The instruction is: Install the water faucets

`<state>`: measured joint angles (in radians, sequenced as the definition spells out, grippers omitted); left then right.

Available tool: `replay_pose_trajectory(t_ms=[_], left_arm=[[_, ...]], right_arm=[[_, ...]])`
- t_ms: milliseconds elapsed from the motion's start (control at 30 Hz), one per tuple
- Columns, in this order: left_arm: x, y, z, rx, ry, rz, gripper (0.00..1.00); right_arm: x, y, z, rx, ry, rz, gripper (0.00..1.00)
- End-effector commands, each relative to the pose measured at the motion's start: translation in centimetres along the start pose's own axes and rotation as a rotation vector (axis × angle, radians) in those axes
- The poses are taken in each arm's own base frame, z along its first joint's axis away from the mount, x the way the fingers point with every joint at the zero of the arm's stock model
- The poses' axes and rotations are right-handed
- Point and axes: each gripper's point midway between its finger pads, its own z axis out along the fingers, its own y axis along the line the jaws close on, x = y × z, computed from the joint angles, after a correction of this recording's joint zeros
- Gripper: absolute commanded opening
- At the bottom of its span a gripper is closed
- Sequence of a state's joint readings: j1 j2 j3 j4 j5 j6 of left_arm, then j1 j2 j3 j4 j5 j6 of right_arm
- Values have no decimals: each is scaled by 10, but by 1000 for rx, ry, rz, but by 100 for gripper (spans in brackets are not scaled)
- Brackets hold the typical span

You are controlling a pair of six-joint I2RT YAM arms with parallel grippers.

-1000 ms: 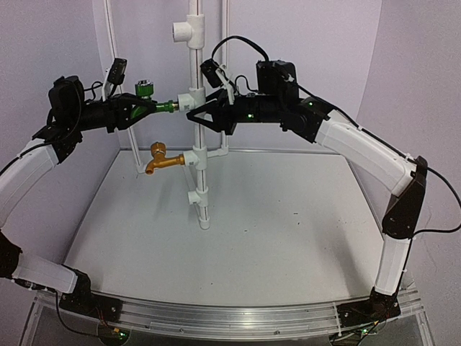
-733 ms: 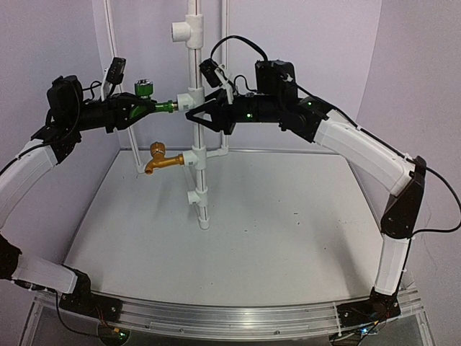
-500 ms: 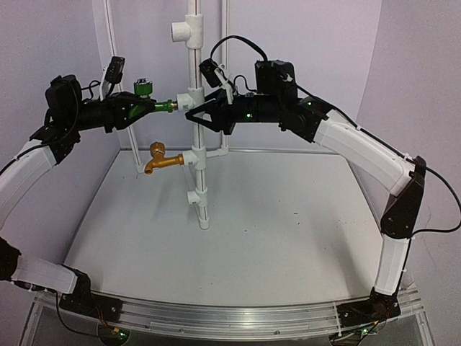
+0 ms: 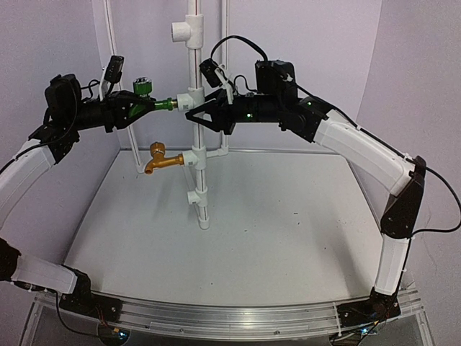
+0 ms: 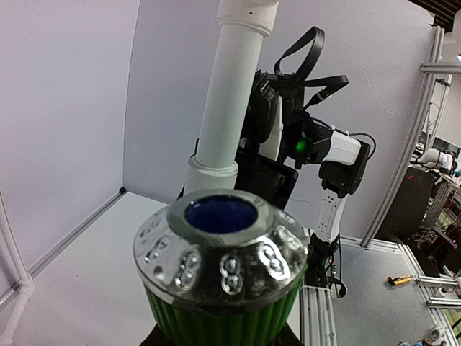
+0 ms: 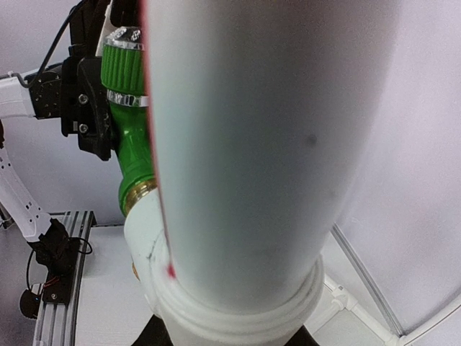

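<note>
A green faucet [image 4: 149,101] lies level, its brass threaded end at the upper T-fitting [image 4: 189,99] of the upright white pipe [image 4: 197,65]. My left gripper [image 4: 141,107] is shut on the faucet's body. In the left wrist view its silver-capped green handle [image 5: 222,267] fills the foreground. The golden-brass faucet [image 4: 161,159] sits in the lower T-fitting [image 4: 194,157], spout down. My right gripper [image 4: 196,115] is shut on the upper fitting. The right wrist view shows the pipe [image 6: 266,144] close up, with the green faucet [image 6: 130,137] behind it.
Two more T-fittings, one at the top [image 4: 187,32] and one low down [image 4: 196,196], sit on the same pipe, which stands on the white table [image 4: 288,231]. Thin white rails [image 4: 112,43] run up the back wall. An aluminium rail [image 4: 230,317] edges the front.
My left wrist has hardly moved, and the green faucet's handle looks the same. The right arm and the golden-brass faucet have not moved.
</note>
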<state>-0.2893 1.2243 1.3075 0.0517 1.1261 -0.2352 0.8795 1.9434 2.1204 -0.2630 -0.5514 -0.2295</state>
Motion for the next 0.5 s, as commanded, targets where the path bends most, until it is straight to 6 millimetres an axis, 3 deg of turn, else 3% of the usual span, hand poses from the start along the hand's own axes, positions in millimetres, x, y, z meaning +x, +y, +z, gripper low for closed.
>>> replay_pose_trajectory(t_ms=[0,367,467], left_arm=[[-10,2,3,-18,-19,51,0],[-1,18,6,-43,-14,21,0],[-2,11,6,-19,-14,55,0]], right_arm=[[-20,18,2,-64,-65,-45,28],[-23,23,1,-91,-74,-48,27],[-23,21,1,-84,-73,-45,27]])
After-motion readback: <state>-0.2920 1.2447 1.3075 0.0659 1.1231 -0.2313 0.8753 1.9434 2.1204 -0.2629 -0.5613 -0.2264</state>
